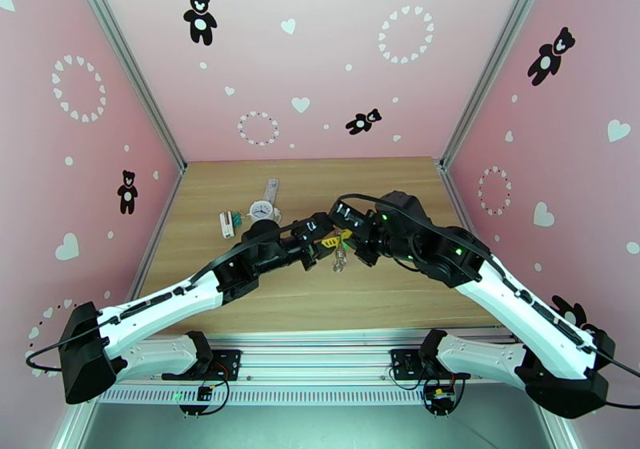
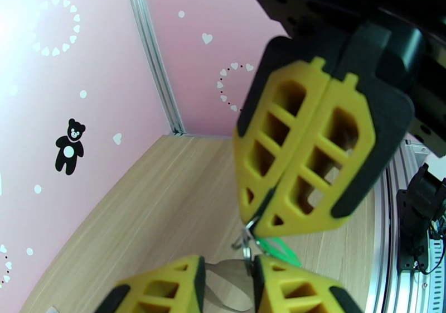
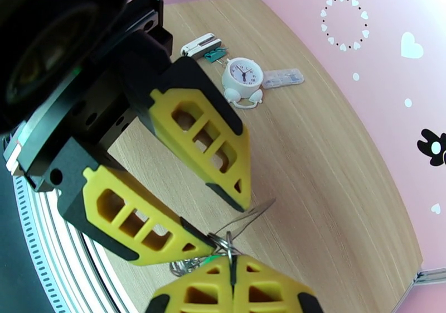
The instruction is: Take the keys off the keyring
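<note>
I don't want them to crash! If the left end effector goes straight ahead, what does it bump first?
Most likely the keyring, then the right end effector pinching it, tip to tip with the left end effector. Depth is hard to judge.

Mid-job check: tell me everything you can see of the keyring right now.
The keyring is a flat strap loop with small silvery metal rings bunched at one end. The right tool, shut, pinches it at those rings, holding it above the table. The loop reaches out between the open fingers of the left tool. A green key hangs beside the rings; links dangle below.
</note>
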Robot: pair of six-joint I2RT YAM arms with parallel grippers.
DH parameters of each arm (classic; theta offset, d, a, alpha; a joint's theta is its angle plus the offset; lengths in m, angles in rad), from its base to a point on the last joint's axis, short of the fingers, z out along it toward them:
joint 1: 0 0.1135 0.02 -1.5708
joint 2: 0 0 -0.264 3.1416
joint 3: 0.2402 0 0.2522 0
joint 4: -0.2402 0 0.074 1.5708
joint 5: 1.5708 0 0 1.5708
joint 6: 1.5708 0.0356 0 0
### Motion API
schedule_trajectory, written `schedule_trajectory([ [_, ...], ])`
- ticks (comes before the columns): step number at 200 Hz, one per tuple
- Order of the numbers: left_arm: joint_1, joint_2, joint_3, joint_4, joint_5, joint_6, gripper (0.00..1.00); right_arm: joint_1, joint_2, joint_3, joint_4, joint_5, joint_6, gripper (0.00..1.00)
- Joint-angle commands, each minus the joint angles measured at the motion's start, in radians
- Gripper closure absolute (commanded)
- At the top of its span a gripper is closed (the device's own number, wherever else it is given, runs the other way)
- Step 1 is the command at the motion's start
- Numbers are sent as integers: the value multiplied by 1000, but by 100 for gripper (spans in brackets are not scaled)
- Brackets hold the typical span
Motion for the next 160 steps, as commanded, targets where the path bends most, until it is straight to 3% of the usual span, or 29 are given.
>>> schedule_trajectory([
  [1,-14,21,43,-33,23,13,73,-3,-23,37,12,-5,11,100],
  [40,-15,30,72,-66,55,19,81,-5,-25,40,-2,-17,29,100],
  [87,-16,-2,48,-8,-4,41,100,-24,-47,41,-35,-50,126,100],
  [160,-14,-49,-15,170,28,64,100,-150,-93,39,-84,-224,391,100],
])
